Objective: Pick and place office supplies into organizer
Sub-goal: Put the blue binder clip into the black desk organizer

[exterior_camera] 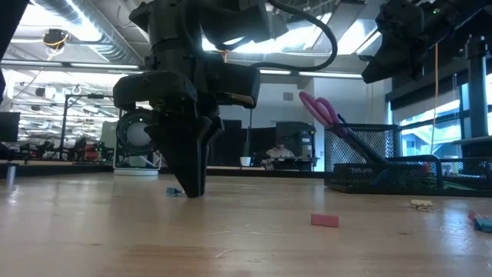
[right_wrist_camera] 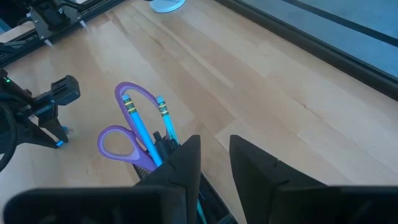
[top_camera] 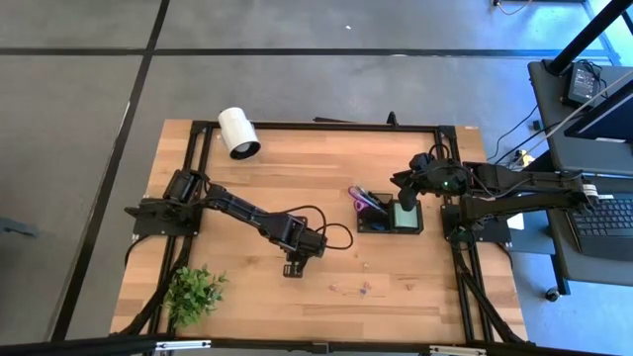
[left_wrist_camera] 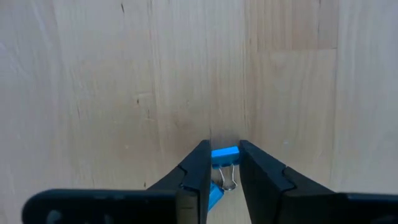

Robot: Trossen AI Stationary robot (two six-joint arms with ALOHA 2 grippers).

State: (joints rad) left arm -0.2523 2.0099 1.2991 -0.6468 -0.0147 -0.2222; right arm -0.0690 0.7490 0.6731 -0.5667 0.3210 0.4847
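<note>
The left gripper (top_camera: 294, 268) stands straight down on the wooden table (top_camera: 297, 178), a little in front of the middle, with its tips touching the boards. Between its two fingers (left_wrist_camera: 198, 171) sits a small blue binder clip (left_wrist_camera: 224, 155); the fingers are close on both sides of it, pinching it while it is on the wood. The black mesh organizer (top_camera: 391, 220) is to the right of this gripper, well apart from it. In its taller part the purple-handled scissors (right_wrist_camera: 127, 134) stand with the handles up, and two blue pencils (right_wrist_camera: 144, 129) lean beside them. A light green notepad (top_camera: 404, 216) fills another compartment. The right gripper (top_camera: 406, 195) hangs above the organizer, its fingers (right_wrist_camera: 180, 168) apart with a small gap and holding nothing. Some tiny things lie loose on the table in front of the organizer: a small pink block (exterior_camera: 324, 220), one pale piece (exterior_camera: 420, 204) and one blue piece (exterior_camera: 483, 223).
</note>
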